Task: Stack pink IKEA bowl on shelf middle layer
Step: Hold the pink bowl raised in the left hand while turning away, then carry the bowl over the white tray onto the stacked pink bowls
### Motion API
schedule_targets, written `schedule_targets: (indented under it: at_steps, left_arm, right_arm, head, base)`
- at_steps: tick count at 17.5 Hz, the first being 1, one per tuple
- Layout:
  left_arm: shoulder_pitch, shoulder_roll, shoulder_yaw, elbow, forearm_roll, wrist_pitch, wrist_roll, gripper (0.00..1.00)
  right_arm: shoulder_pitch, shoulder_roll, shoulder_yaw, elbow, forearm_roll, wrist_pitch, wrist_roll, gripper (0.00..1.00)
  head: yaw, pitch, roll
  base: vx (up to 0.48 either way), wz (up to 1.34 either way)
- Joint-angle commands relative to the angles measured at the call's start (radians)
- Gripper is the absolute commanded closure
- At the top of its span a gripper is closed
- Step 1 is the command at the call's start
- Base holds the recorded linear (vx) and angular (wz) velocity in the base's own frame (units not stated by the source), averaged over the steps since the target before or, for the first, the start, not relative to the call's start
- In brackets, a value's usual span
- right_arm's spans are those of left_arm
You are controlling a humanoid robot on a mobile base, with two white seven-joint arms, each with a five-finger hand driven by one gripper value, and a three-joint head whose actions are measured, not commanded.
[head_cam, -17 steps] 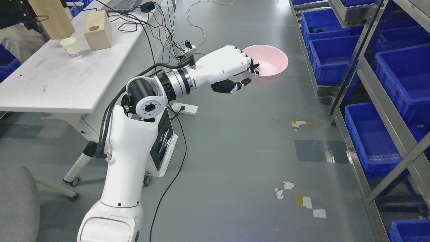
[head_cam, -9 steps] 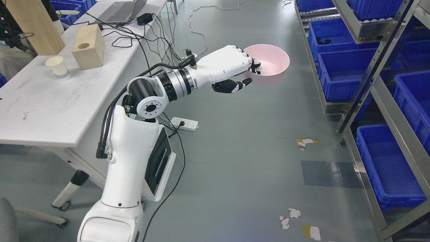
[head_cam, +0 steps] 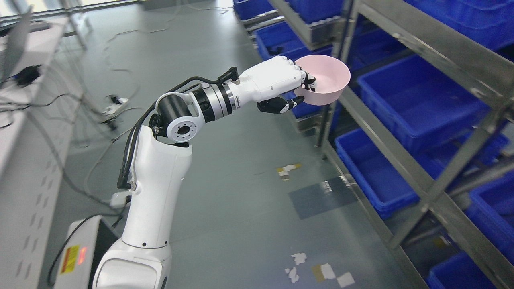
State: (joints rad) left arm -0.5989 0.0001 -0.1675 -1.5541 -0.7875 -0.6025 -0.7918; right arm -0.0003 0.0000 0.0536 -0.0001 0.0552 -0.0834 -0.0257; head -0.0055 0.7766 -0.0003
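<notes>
My left hand (head_cam: 299, 90) is shut on the near rim of the pink bowl (head_cam: 327, 78). Its fingers hook over the rim and the thumb presses under it. The arm reaches out from the lower left and holds the bowl upright in the air, still well short of the metal shelf (head_cam: 385, 136). The bowl is empty. The right arm is out of view.
The shelf on the right holds several blue bins (head_cam: 417, 100) on its layers. A white table (head_cam: 24, 168) with cables runs along the left edge. Grey floor (head_cam: 249, 192) with tape scraps lies between them.
The whole picture has swung right, so the camera has turned toward the shelf. The shelf now fills the right side and the table has slid off to the left. The hand still holds the bowl.
</notes>
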Motion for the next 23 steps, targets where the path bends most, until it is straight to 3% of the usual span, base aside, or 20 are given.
schedule_targets:
  at_steps: [1, 3, 8, 10, 16, 19, 23]
  left_arm:
    - [-0.002, 0.017, -0.087, -0.003, 0.046, -0.020, 0.000, 0.92]
    - [-0.031, 0.017, -0.080, -0.006, 0.044, -0.043, -0.001, 0.92]
    - [-0.306, 0.017, 0.106, 0.032, 0.013, -0.036, -0.017, 0.92]
    - [-0.312, 0.017, 0.123, 0.055, -0.028, -0.036, -0.017, 0.92]
    - [-0.299, 0.184, 0.118, 0.100, -0.088, 0.044, -0.065, 0.92]
    - [-0.279, 0.178, 0.111, 0.117, -0.084, 0.044, -0.072, 0.92]
    - [-0.278, 0.104, 0.057, 0.232, -0.088, 0.021, -0.060, 0.91]
  right_arm:
    - [0.023, -0.017, 0.000, -0.017, 0.000, 0.001, 0.000, 0.00]
    - [0.023, -0.017, 0.000, -0.017, 0.000, 0.001, 0.000, 0.00]
    - [0.023, -0.017, -0.001, -0.017, 0.000, 0.001, 0.000, 0.00]
    - [0.023, -0.017, 0.000, -0.017, 0.000, 0.001, 0.000, 0.00]
    - [0.023, -0.017, -0.001, -0.017, 0.000, 0.001, 0.000, 0.00]
    - [0.023, -0.017, -0.001, -0.017, 0.000, 0.001, 0.000, 0.00]
    - [0.023, -0.017, 0.000, -0.017, 0.000, 0.001, 0.000, 0.00]
  head:
    - [0.0000, 0.000, 0.000]
    - [0.0000, 0.000, 0.000]
    - [0.0000, 0.000, 0.000]
    - [0.0000, 0.000, 0.000]
    - [0.0000, 0.000, 0.000]
    - [0.0000, 0.000, 0.000]
    - [0.0000, 0.000, 0.000]
  base:
    - [0.128, -1.57]
    - [0.110, -1.64]
    - [0.047, -1.69]
    - [0.038, -1.40]
    - [0.096, -0.78]
    - [0.091, -0.21]
    - [0.071, -0.07]
